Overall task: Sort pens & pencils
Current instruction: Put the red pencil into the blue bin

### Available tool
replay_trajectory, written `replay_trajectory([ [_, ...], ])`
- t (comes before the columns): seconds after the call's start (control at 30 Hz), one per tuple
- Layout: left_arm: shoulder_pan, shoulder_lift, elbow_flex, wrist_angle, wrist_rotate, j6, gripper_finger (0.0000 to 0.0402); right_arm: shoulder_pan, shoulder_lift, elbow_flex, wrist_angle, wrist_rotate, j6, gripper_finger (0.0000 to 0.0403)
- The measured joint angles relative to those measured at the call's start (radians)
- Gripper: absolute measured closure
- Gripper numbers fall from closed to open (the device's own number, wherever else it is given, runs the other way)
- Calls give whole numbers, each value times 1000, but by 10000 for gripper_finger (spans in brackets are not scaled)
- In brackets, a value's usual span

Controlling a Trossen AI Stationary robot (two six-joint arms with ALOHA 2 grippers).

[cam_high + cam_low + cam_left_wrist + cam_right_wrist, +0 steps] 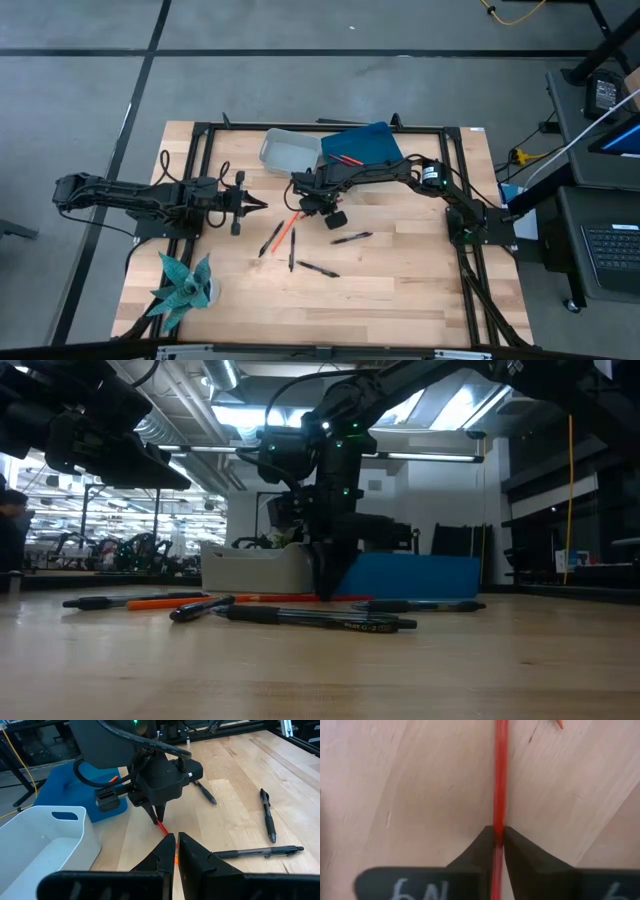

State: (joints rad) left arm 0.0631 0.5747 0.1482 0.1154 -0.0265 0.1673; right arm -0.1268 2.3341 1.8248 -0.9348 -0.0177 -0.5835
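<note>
front boards free; white bin (285, 150), blue tray (365, 143) block rear

Pale wooden table (400, 290), smooth with visible grain; glossy black plastic pens (310, 618); white bin (45, 840) at 12 o'clock looks matt plastic.

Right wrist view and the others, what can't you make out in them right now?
- Right wrist view: the pencil in the right gripper runs off the frame; its length is unknown.
- High view: the white bin's right edge is partly hidden by the blue tray.
- Left wrist view: the left gripper hides part of the pencil.
</note>
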Motion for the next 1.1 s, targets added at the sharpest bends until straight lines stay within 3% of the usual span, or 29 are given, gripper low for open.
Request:
replay_trajectory([
  [0.17, 0, 0, 0, 0, 0, 0, 388, 0, 0, 0, 0, 0, 0, 384],
  [0.37, 0, 0, 0, 0, 0, 0, 388, 0, 0, 0, -2, 0, 6, 371],
  [1.1, 0, 0, 0, 0, 0, 0, 388, 0, 0, 0, -7, -1, 7, 384],
])
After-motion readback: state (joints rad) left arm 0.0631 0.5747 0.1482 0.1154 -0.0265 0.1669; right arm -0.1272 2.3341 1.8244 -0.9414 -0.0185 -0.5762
